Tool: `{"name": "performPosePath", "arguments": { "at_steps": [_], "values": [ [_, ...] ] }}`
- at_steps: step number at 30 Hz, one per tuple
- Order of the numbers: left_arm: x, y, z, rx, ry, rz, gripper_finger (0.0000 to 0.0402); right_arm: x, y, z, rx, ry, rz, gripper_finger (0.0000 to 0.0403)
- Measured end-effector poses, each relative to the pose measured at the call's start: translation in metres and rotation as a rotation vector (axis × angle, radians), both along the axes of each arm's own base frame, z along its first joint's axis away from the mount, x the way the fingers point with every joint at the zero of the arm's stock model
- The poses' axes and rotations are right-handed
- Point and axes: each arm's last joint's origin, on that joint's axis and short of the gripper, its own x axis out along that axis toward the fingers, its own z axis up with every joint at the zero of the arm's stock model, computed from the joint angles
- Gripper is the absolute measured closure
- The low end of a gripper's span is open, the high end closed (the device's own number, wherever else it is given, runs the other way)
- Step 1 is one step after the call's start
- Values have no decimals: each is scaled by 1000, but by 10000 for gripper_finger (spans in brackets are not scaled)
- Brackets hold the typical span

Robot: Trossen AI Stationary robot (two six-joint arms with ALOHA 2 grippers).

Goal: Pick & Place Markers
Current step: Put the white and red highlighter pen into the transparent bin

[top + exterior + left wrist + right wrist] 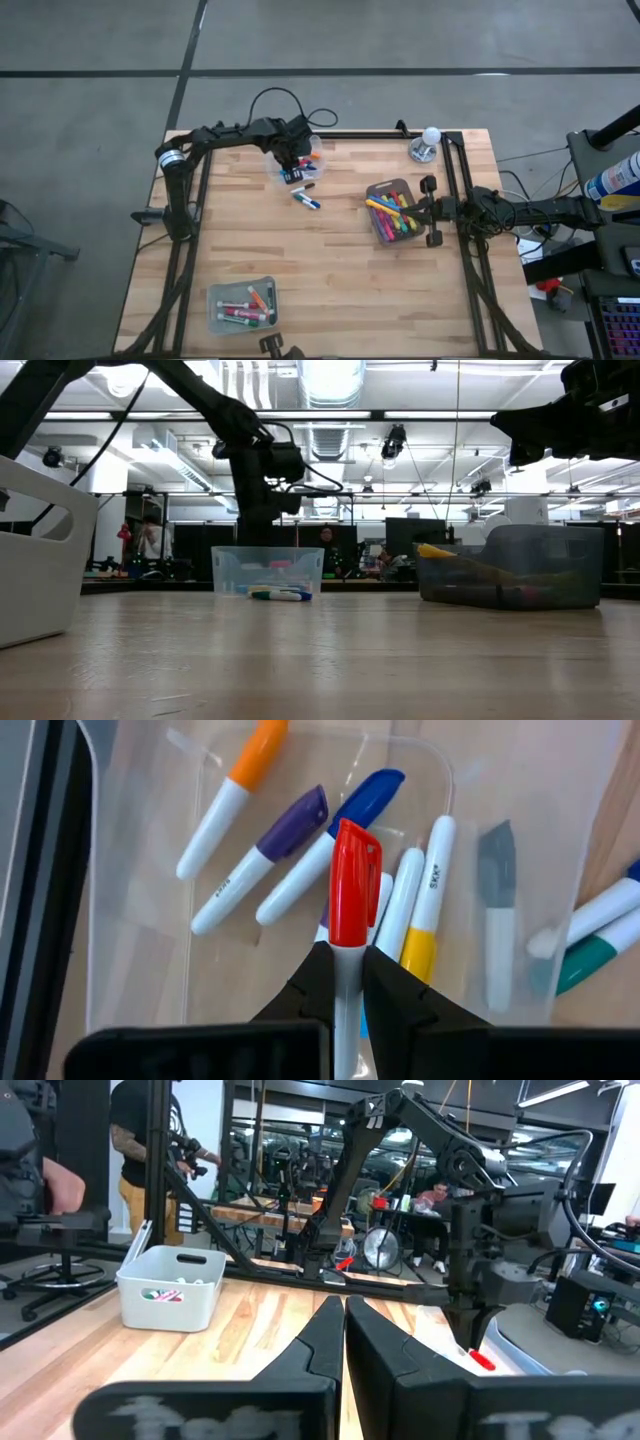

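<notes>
My left gripper [292,162] hangs over a clear bin [275,168] at the table's far side. It is shut on a marker with a red cap [350,890] and a white barrel. In the bin lie several markers, capped orange [258,742], purple [295,822], blue [372,792] and yellow. Three more markers [306,197] lie on the table just near of the bin. My right gripper [343,1330] is shut on nothing, at the table's right edge beside a grey bin [378,190] full of markers. My left gripper pinches the marker's white barrel [347,985], just behind the red cap, between its two fingers. The fingers come steeply from above, and the marker lies along them. Its cap end sticks out past the fingertips and points down into the clear bin.
A white bin [215,300] with a few markers stands near the table's front left. A round grey-and-white object [424,146] sits at the far right corner. Black frame rails run along both table sides. Bare wood lies in the table's middle.
</notes>
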Motion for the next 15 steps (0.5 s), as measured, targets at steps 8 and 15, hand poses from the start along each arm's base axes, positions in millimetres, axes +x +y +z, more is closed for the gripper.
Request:
{"name": "performPosePath", "arguments": {
  "at_steps": [8, 15],
  "values": [
    [1, 1, 1, 10, -15, 9, 365, 0, 0, 0, 1, 0, 0, 394],
    [1, 1, 1, 8, -12, 10, 329, 0, 0, 0, -1, 0, 0, 394]
  ]
}}
